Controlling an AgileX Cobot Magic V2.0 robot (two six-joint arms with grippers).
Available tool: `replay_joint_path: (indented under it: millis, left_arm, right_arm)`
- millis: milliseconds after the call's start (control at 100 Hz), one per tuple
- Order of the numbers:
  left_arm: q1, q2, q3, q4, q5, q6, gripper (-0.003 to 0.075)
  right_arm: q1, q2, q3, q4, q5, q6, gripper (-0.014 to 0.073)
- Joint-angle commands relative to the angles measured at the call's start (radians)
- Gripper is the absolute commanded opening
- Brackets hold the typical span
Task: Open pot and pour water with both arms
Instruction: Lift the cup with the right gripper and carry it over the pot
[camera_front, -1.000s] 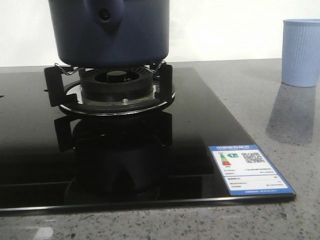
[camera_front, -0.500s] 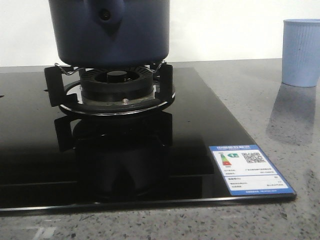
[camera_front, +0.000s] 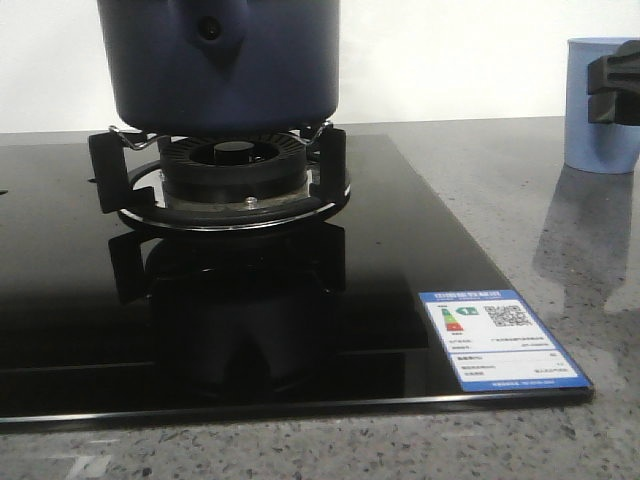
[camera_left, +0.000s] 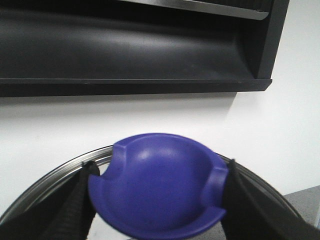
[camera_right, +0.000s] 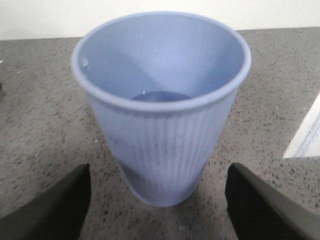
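The dark navy pot (camera_front: 225, 60) stands on the burner's supports at upper left, its top cut off by the frame. My left gripper (camera_left: 161, 167) is shut on the blue lid knob (camera_left: 160, 190), with the lid's steel rim (camera_left: 60, 172) behind it against the white wall. A pale blue ribbed cup (camera_right: 162, 135) stands on the counter between the fingers of my open right gripper (camera_right: 159, 172), which do not touch it. In the front view, the right gripper (camera_front: 618, 85) shows at the right edge beside the cup (camera_front: 590, 130). Whether there is water in the cup is unclear.
The black glass hob (camera_front: 400, 260) carries the burner (camera_front: 232, 170) and a blue energy label (camera_front: 500, 338) at its front right corner. Grey speckled counter (camera_front: 560, 280) lies to the right. A black range hood (camera_left: 130, 50) hangs on the wall.
My right gripper has come into the front view at the right edge, in front of the cup's upper part. The pot and cup have not moved.
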Motion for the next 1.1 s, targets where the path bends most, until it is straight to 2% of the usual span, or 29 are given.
replay_joint_path:
  millis: [0,720,890,1090]
  left_arm:
    - [0.001,-0.028,-0.039,0.005,-0.096,0.0,0.0351]
    - [0.001,-0.028,-0.039,0.005,-0.096,0.0,0.0351]
    - [0.001,-0.028,-0.039,0.005,-0.096,0.0,0.0351]
    - [0.001,-0.028,-0.039,0.005,-0.096,0.0,0.0351]
  right_arm:
    - [-0.001,0.013,-0.05,-0.006,-0.106,0.006,0.051]
    - [-0.001,0.264,-0.192,-0.008,-0.304,0.015,0.0509]
    - [0.0,0.312,-0.201,-0.022,-0.413,0.015,0.0507]
    - [0.002,0.316,-0.201,-0.024,-0.399,0.015,0.0507]
